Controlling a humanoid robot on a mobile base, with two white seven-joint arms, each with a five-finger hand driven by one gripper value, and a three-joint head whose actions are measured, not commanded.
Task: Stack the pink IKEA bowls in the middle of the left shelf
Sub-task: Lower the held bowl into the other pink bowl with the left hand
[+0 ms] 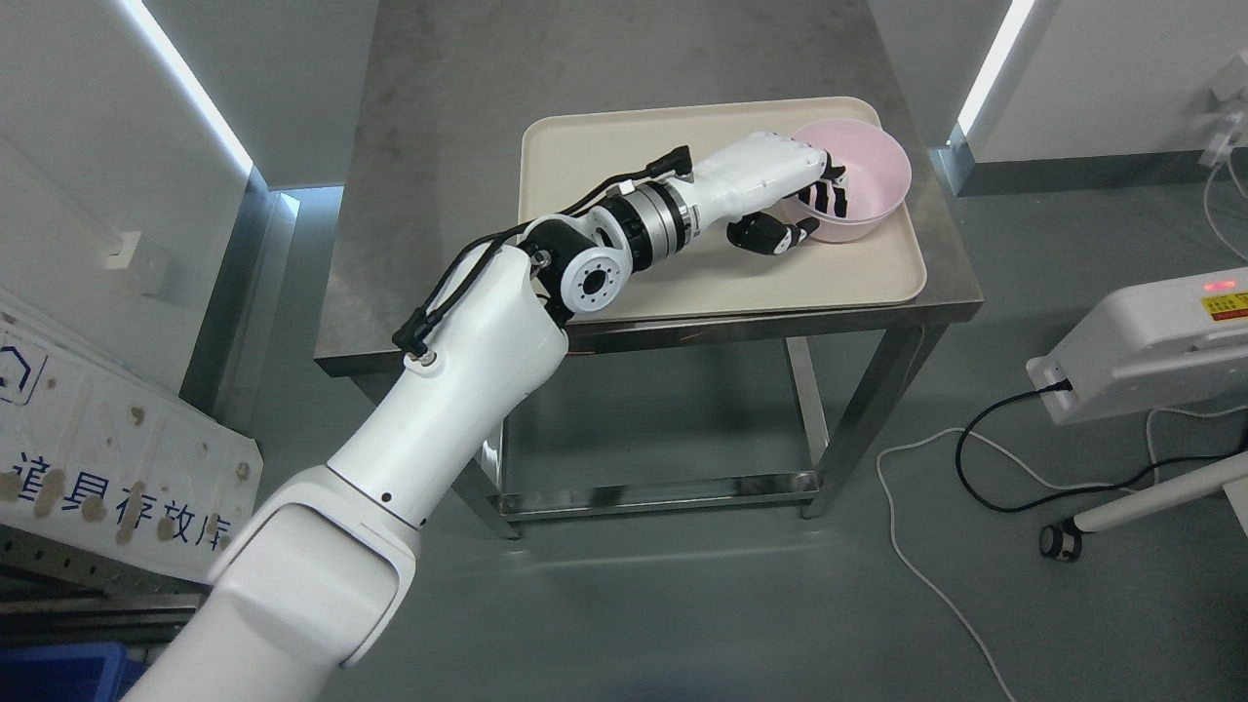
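A pink bowl [863, 175] sits on the right end of a beige tray [624, 156] on a steel table [439, 146]. My left hand [804, 205] reaches across the tray from the lower left and is shut on the bowl's near left rim: the fingers [834, 190] hook inside the bowl and the thumb [770, 234] presses its outer wall. The bowl looks slightly tipped toward the hand. No shelf and no other bowls are in view.
A white panel with printed characters [117, 458] leans at the lower left, above a blue bin [58, 673]. A white device [1150, 341] with cables [975, 468] on the floor stands at the right. The table has a low rail [653, 492] between its legs.
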